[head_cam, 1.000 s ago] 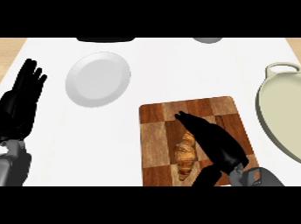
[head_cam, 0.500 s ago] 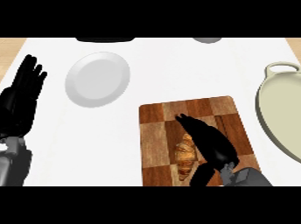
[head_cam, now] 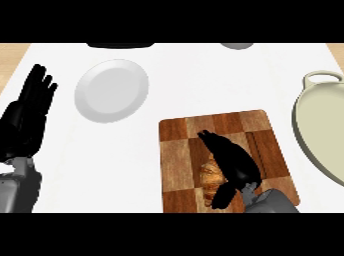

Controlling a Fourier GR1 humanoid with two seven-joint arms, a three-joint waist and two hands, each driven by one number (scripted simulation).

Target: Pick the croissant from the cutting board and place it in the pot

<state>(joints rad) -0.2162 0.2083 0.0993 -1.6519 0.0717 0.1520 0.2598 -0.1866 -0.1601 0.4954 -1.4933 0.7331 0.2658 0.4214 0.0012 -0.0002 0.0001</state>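
One croissant (head_cam: 211, 176), golden-brown, lies on the near part of your board (head_cam: 227, 131), half hidden under your right hand (head_cam: 232, 161), whose fingers stretch out past it. Your left hand (head_cam: 27, 116) rests open at the left edge. At far right sits the pot (head_cam: 330, 130).

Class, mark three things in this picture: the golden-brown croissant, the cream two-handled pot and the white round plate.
golden-brown croissant (head_cam: 210, 176): head view, on its uncovered left part beside the right robot hand.
cream two-handled pot (head_cam: 330, 130): head view, on its inner wall.
white round plate (head_cam: 111, 90): head view, on its middle.
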